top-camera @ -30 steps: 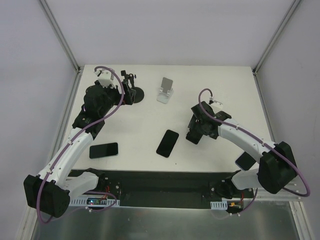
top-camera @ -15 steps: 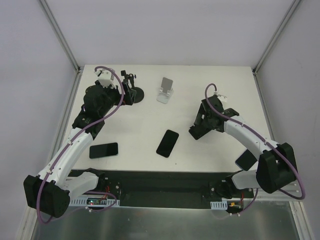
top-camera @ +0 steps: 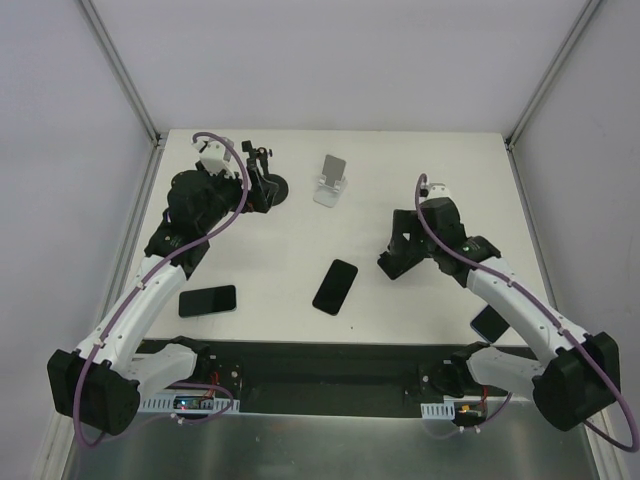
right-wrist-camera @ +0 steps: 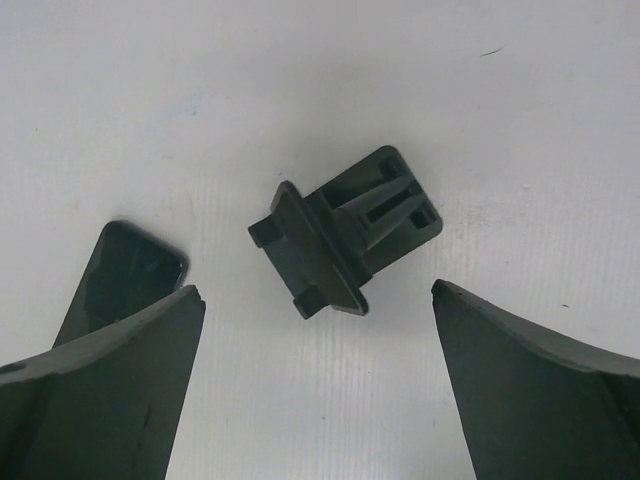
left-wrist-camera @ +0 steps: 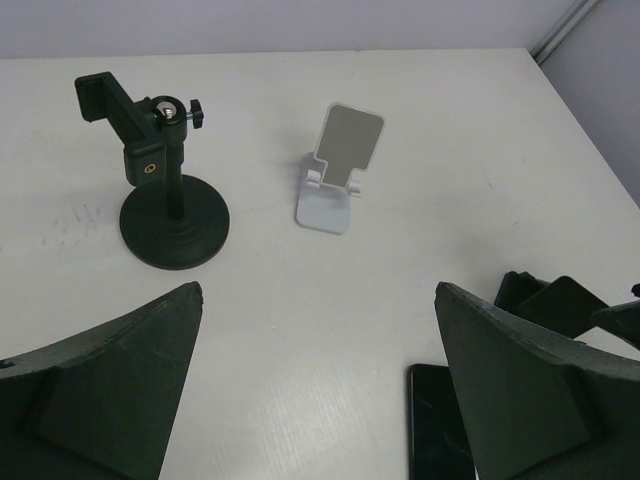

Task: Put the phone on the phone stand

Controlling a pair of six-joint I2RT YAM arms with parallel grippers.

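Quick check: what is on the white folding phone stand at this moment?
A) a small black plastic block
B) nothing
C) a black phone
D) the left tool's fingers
B: the white folding phone stand shows its grey backplate bare, and the nearest black phone lies flat on the white table, apart from it.

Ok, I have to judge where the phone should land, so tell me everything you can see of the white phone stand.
The white phone stand looks like smooth white plastic or painted metal. It has a flat base plate and a back plate with rounded corners that leans backward, its face slightly greyer, with two small lips at its lower edge. It stands upright and holds no phone. It is toward the far side of the table, to the right of the black clamp stand and apart from it. Only the table touches it.
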